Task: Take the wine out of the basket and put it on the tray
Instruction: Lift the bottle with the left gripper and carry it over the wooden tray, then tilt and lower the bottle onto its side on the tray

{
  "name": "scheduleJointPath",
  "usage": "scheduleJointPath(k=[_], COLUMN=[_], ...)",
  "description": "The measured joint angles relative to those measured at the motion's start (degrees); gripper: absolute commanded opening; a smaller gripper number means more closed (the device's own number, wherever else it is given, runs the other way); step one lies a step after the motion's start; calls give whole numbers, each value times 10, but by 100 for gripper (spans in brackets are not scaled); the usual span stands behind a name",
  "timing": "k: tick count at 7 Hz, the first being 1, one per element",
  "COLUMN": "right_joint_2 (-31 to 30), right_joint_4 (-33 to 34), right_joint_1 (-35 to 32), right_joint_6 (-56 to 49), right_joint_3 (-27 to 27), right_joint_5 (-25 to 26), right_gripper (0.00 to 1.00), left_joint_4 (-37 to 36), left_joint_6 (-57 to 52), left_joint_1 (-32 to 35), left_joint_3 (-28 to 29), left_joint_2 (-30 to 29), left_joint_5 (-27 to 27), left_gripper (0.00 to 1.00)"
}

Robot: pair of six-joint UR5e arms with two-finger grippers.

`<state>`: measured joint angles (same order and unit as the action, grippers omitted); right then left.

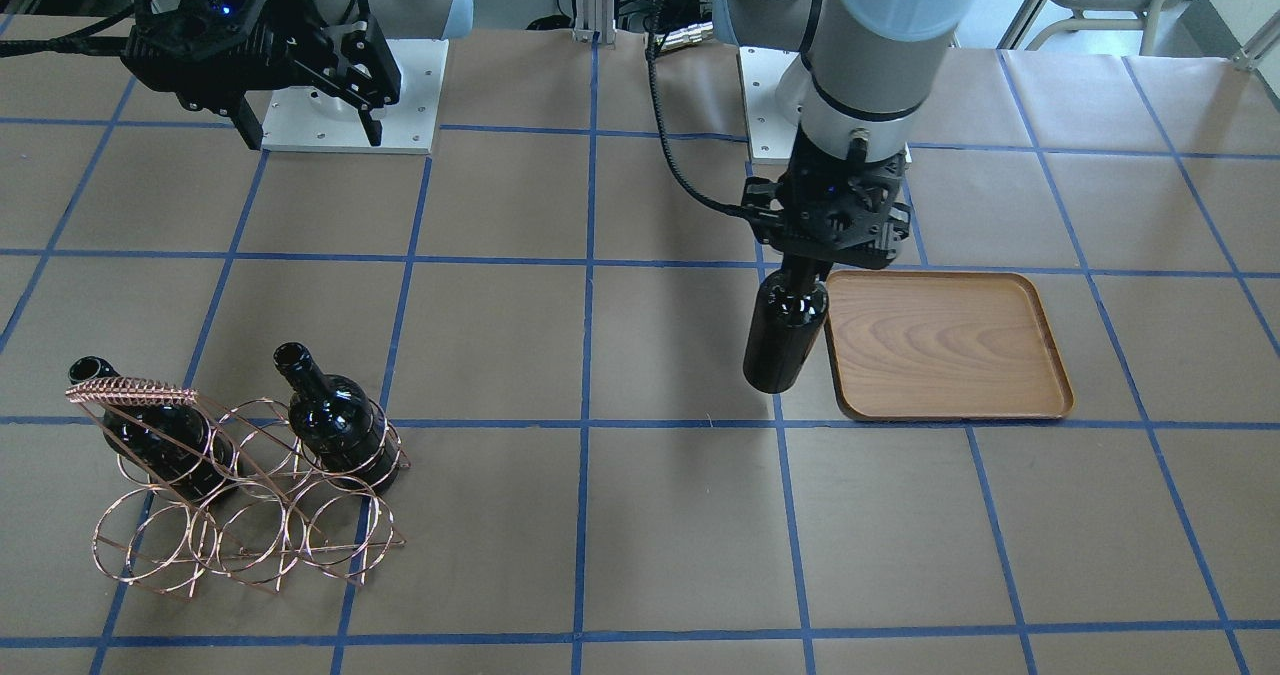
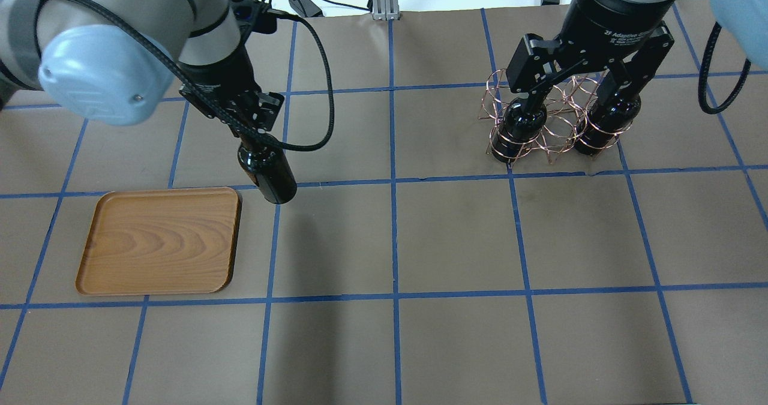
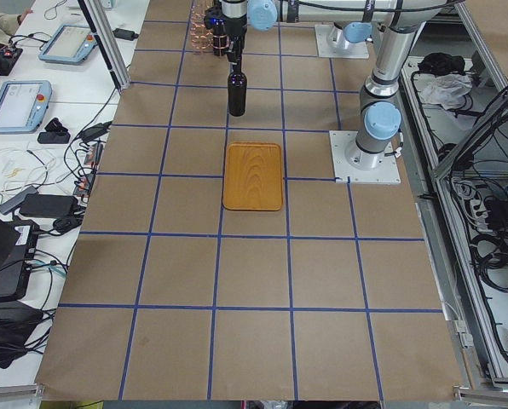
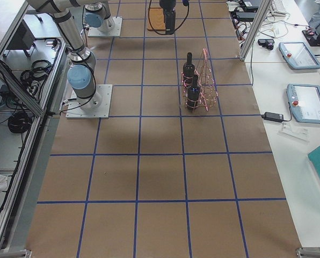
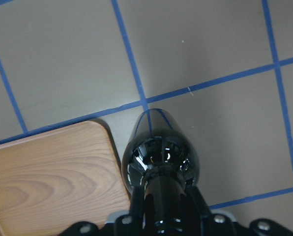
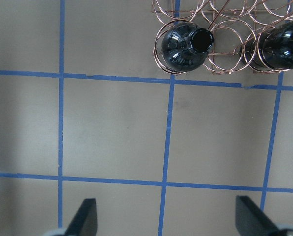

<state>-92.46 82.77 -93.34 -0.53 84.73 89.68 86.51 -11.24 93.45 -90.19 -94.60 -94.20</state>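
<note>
My left gripper (image 1: 800,263) is shut on the neck of a near-black wine bottle (image 1: 785,335). The bottle hangs upright just beside the edge of the wooden tray (image 1: 945,345), not over it. In the overhead view the bottle (image 2: 270,177) is off the tray's (image 2: 162,240) far right corner. The left wrist view shows the bottle (image 5: 161,157) next to the tray's corner (image 5: 53,177). The copper wire basket (image 1: 250,515) holds two more bottles (image 1: 150,430) (image 1: 335,420). My right gripper (image 1: 312,135) is open and empty, raised well above the table.
The table is brown paper with a blue tape grid. In the right wrist view the open fingers (image 6: 85,216) hang over bare paper, with the basket (image 6: 230,54) and one open bottle mouth (image 6: 201,39) at the top edge.
</note>
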Motion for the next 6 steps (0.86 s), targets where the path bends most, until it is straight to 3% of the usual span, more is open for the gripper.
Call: scheduleJointPath(k=[3, 6], right_joint_2=[0, 0], right_joint_4=[-1, -1], right_joint_1=[-1, -1], right_joint_6=[0, 0], right_joint_3=[0, 0], right_joint_5=[0, 0], right_gripper=[100, 100], left_joint_4=[10, -25], left_joint_6=[-149, -261], left_joint_1=[-128, -211], left_joint_3=[-27, -107], left_joint_2=[19, 50], left_joint_5=[-2, -10], left_gripper=[0, 0])
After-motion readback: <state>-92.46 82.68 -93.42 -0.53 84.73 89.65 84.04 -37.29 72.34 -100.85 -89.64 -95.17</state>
